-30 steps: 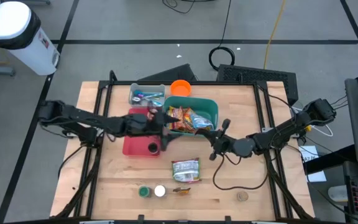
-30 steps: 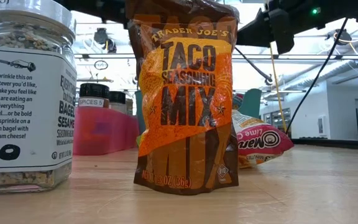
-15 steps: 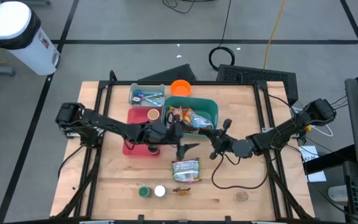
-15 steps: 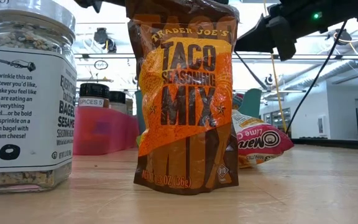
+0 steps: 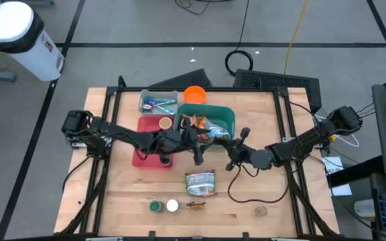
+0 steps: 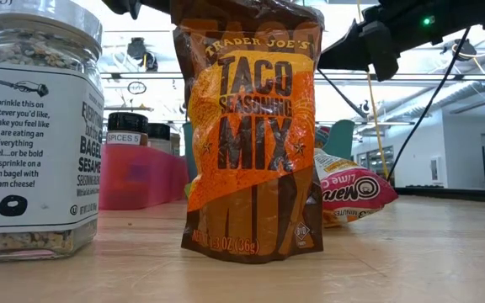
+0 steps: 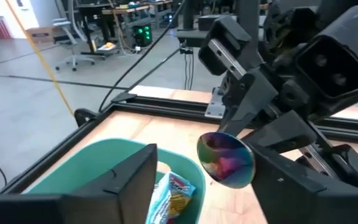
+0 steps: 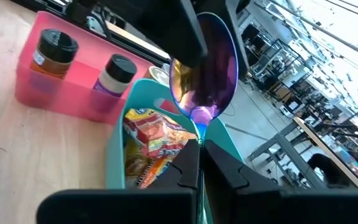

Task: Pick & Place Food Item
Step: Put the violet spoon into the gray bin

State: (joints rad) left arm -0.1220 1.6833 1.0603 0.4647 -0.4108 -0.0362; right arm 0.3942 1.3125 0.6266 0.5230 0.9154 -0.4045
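My right gripper (image 8: pixel 199 149) is shut on a shiny iridescent spoon, held above the near right rim of the teal bin (image 5: pixel 228 119). It also shows in the left wrist view (image 7: pixel 225 158). My left gripper (image 5: pixel 198 148) is open, level with it. Its two fingers (image 7: pixel 126 180) stand on either side of the shiny thing, and I cannot tell whether they touch it. The bin holds several snack packets (image 8: pixel 154 140). A snack bag (image 5: pixel 201 182) lies flat on the table nearer the front. My right gripper pinches the shiny thing's thin handle (image 8: pixel 199 119) between its two fingers. The fingers come level from the table's right side. The thing reaches out ahead of the fingertips, lifted clear over the bin's rim.
A pink bin (image 5: pixel 146 155) with spice jars (image 8: pixel 56 46) stands left of the teal bin. A clear box (image 5: pixel 158 102) and an orange bowl (image 5: pixel 194 94) are at the back. Two jars (image 5: pixel 163 206) and a taco seasoning packet (image 6: pixel 255 135) stand near the front edge.
My left gripper has gone from over the pink bin toward the table's right, up to my right gripper and the shiny thing. My right gripper has kept still.
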